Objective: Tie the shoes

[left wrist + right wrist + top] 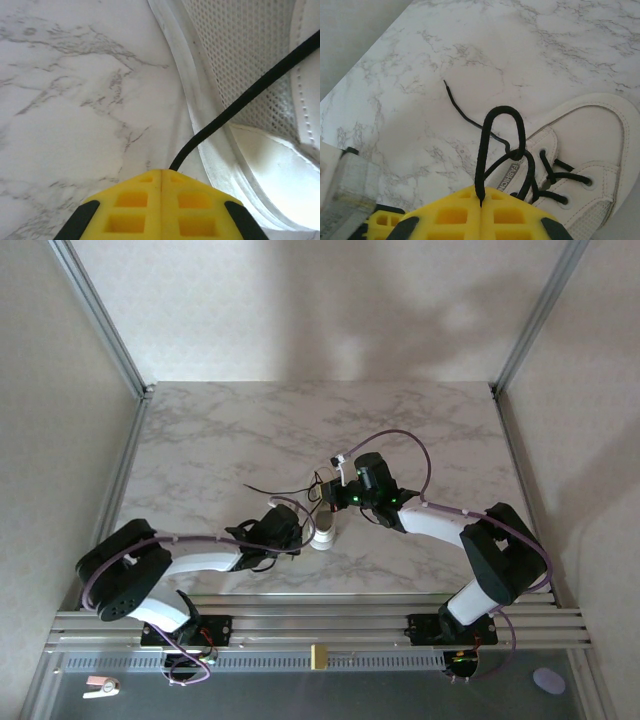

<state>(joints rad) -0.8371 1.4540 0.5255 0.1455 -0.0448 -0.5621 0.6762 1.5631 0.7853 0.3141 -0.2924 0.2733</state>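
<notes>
On marble table (545,40), white sneaker (590,130), thin black laces (506,110).

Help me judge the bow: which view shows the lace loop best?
Right wrist: the loop shows whole beside the sneaker, its base pinched in the right pincer. Left wrist shows one lace strand entering the left pincer; top external leaves it too small to tell.
</notes>
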